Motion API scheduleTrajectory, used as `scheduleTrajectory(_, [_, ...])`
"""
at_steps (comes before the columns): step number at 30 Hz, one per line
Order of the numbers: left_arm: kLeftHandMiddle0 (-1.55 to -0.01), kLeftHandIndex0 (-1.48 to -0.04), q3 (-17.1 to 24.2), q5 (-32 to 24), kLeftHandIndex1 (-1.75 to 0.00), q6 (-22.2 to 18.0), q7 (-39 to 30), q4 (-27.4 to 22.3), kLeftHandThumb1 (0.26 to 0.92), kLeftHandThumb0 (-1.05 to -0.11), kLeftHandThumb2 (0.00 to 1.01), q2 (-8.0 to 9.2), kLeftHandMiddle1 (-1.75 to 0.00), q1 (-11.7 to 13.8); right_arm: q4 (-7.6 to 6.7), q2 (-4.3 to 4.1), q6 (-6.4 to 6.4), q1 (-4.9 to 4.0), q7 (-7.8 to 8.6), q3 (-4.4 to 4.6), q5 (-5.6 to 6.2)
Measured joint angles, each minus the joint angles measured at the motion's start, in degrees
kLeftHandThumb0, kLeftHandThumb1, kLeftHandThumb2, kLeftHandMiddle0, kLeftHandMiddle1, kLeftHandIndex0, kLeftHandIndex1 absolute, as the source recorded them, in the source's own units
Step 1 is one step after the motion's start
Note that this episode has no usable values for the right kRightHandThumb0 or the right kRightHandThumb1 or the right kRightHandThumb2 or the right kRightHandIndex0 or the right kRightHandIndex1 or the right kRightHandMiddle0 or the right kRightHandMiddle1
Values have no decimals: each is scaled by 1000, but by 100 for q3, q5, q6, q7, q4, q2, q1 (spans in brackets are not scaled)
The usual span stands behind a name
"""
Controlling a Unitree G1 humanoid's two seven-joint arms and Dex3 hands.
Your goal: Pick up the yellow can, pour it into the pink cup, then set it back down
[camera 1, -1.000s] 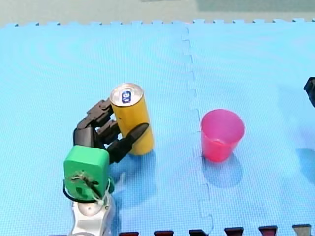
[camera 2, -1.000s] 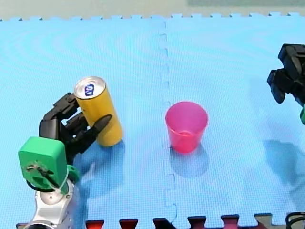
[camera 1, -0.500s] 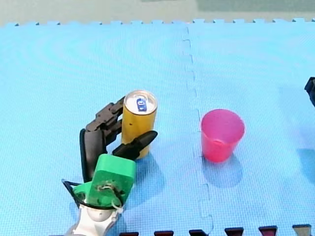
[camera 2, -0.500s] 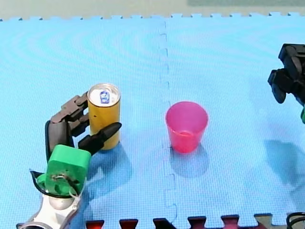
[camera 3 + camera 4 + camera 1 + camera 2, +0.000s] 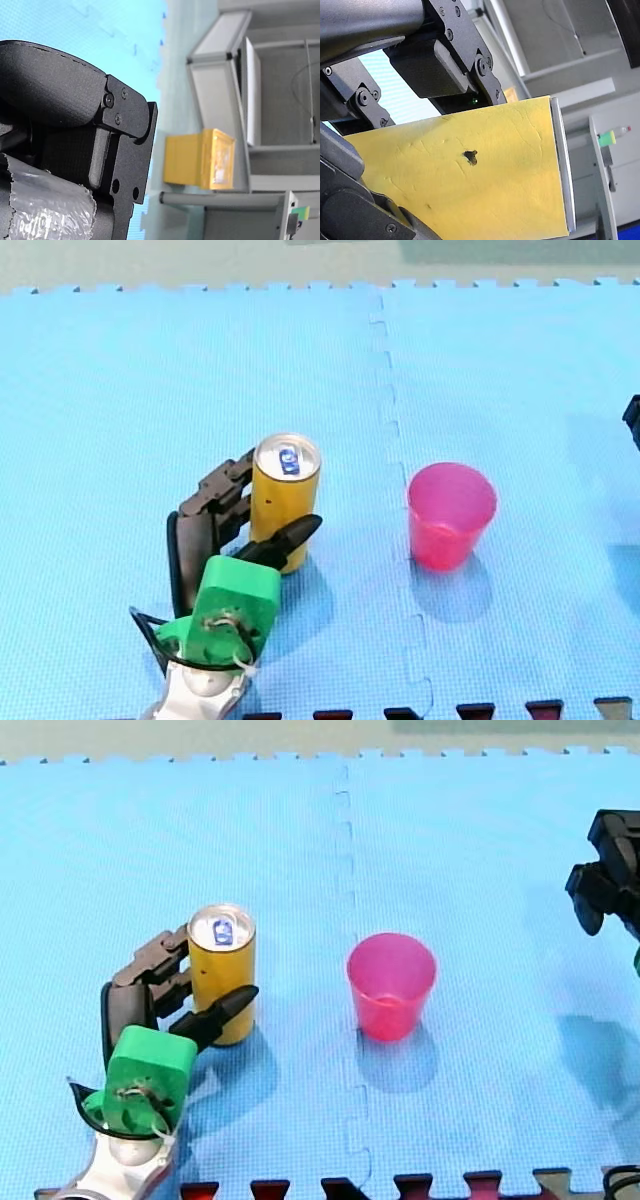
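two blue foam mats [image 5: 150, 370], yellow can [image 5: 283, 500]

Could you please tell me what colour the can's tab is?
The tab is blue; see first head view.

No word, brand, number or sign could be read anywhere. The yellow can [image 5: 285, 502] wore a plain yellow wrap, and the blue patch on its silver top was too small to make out. The pink cup [image 5: 451, 515] carried no lettering on its side.
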Motion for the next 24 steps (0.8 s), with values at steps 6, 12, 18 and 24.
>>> scheduleTrajectory(6, [-1305,-1156,304,-573,0,-57,-752,77,847,-356,2,-103,-5,15,-2,-6,-6,1,24,-31,31])
scheduleTrajectory(12, [-1304,-1142,555,-918,0,-99,-1329,111,849,-357,1,-124,-4,17,-11,-17,-21,1,13,-16,19])
scheduleTrajectory(18, [-1305,-1143,669,-1006,-1,-107,-1502,125,850,-358,1,-96,-4,27,-14,-18,-32,1,-12,2,4])
scheduleTrajectory(24, [-1308,-1144,525,-671,-1,-110,-1123,131,852,-361,1,-19,-5,82,-17,-25,-34,2,-26,18,1])
